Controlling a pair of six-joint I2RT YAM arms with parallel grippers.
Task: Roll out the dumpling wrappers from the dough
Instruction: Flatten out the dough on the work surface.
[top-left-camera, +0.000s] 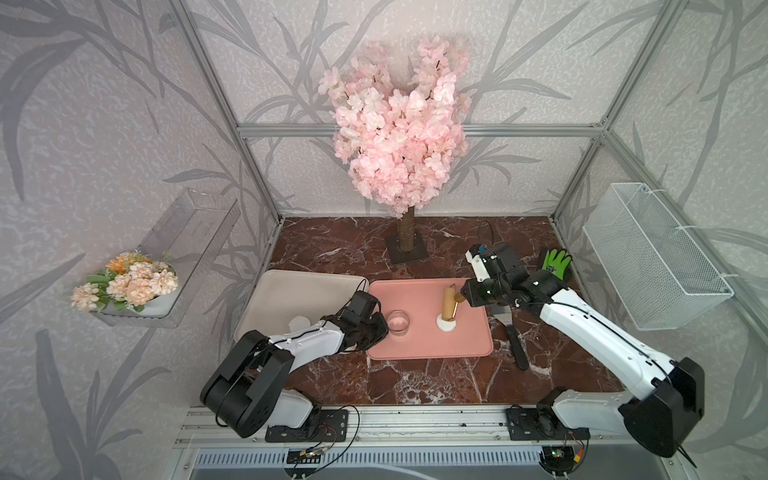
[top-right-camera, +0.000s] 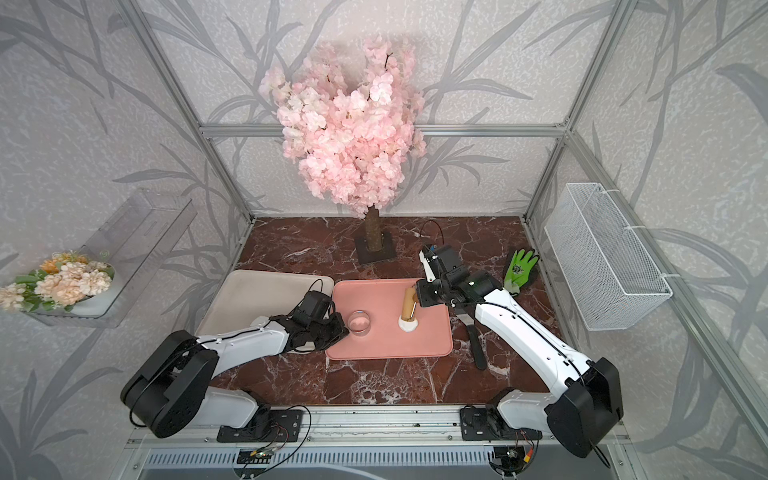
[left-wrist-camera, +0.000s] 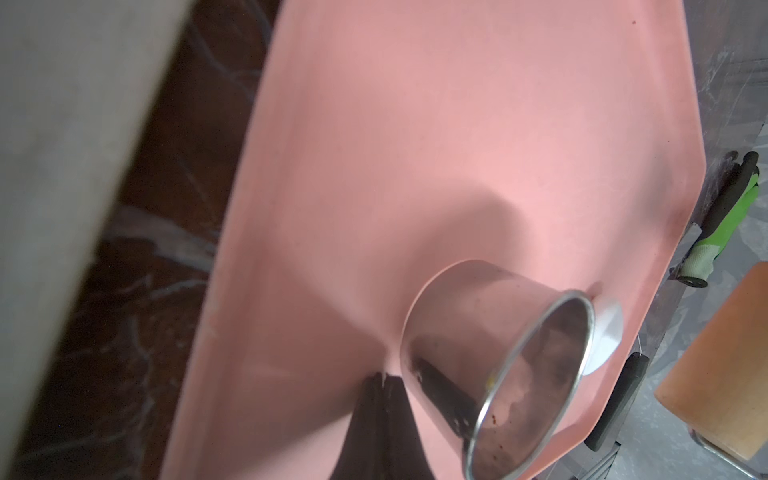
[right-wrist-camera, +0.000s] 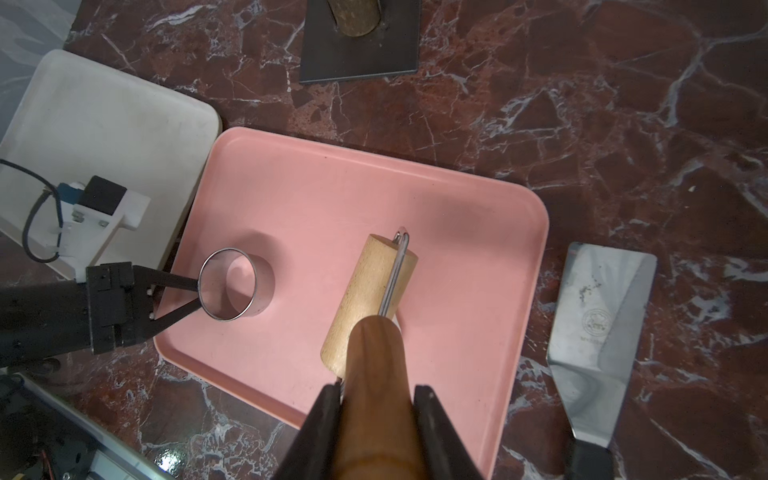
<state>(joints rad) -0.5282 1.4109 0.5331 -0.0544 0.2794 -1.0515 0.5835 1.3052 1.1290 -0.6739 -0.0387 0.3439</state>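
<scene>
Two trays lie side by side on the marble counter (top-left-camera: 415, 382). On the left, the beige tray (top-left-camera: 299, 291) holds one white dumpling wrapper (top-left-camera: 299, 322) near the middle of its near edge, partly hidden by the left arm. The pink tray (top-left-camera: 428, 345) in the centre holds a shiny ring cutter (top-left-camera: 398, 322) on its left half. A wooden rolling pin (top-left-camera: 449, 305) stands on its right half, the roller tilted with its near end pressed on the dough (top-left-camera: 447, 325). The dough is a small white lump that peeks out around that end; the roller covers most of it in the right wrist view.

The left claw (left-wrist-camera: 384, 377) is clenched with nothing between its tips, which rest on the pink tray just beside the ring cutter's outer wall. The right claw (right-wrist-camera: 376, 390) is grasping the rolling pin by its brown handle.

To the right of the pink tray, a steel spatula (right-wrist-camera: 602, 311) with a black handle lies on the counter. A green glove (top-left-camera: 555, 264) sits farther back on the right. An artificial cherry-blossom tree (top-left-camera: 399, 124) stands at the far centre.

On the left wall a clear shelf bin (top-left-camera: 187, 237) carries a bunch of artificial flowers (top-left-camera: 129, 280). A white wire basket (top-left-camera: 656, 257) hangs on the right wall.

The spatula blade bears a round stamped mark, too small to read.
</scene>
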